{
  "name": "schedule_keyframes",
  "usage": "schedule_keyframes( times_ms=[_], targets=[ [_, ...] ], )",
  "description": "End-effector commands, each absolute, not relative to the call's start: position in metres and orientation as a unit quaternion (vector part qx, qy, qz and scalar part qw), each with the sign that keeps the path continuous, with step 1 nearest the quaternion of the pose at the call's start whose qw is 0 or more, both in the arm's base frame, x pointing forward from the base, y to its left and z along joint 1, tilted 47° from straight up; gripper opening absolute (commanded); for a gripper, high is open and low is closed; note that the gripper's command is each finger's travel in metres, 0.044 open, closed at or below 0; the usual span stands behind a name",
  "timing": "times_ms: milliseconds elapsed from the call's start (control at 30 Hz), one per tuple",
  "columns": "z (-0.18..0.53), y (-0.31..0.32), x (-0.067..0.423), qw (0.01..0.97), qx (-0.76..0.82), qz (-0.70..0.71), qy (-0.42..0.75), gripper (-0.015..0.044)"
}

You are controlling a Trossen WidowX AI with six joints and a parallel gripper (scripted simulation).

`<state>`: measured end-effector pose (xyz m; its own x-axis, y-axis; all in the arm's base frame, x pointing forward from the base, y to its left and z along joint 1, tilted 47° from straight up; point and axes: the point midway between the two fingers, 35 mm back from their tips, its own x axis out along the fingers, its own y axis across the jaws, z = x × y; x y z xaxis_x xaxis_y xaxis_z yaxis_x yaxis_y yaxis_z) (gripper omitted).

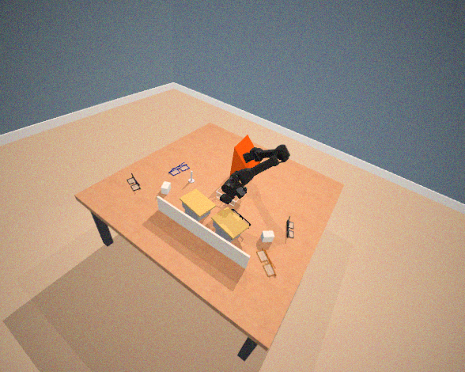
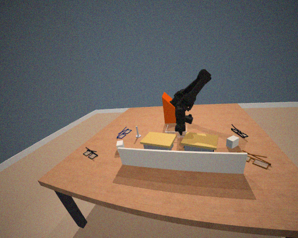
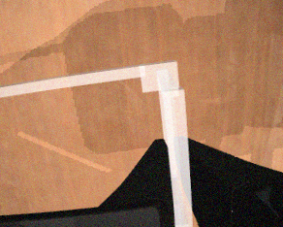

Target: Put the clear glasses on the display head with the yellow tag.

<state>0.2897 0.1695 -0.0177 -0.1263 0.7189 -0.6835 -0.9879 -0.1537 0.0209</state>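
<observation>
1. End effector (image 2: 180, 131) clamped on the clear glasses (image 3: 164, 82), fingers nearly closed around a thin part of the frame; in the wrist view a pale translucent bar running up from the dark fingers to a corner, then a second bar turning left.
2. Glasses held aloft just behind the gap between the two yellow-topped heads, on the orange wedge (image 2: 168, 109) side of the white wall (image 2: 181, 160); not yet on either head.
3. Yellow tag not discernible in any view, so target head unconfirmed: left head (image 2: 158, 140) or right head (image 2: 199, 140).
4. Likely handling: very light, rigid but thin frame, smooth and prone to pivoting in a narrow pinch; temples probably hinged and easily bent or snagged.
5. Best hold judged near the bridge or a front corner, keeping both temples free to slide behind the ears.
6. Other pairs lying well away from the wall: blue glasses (image 2: 123, 132), black glasses (image 2: 90, 153).
</observation>
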Motion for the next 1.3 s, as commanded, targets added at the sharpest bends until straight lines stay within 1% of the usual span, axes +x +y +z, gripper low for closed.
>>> schedule_keyframes(
  times_ms=[0,167,300,1267],
  targets=[
    [-0.022,0.173,0.285,0.601,-0.268,0.711,0.249,0.0],
    [-0.022,0.174,0.285,0.601,-0.268,0.711,0.249,0.0],
    [-0.02,0.173,0.288,0.601,-0.272,0.71,0.247,0.0105],
    [-0.015,0.164,0.276,0.601,-0.269,0.71,0.249,0.0107]
  ],
)
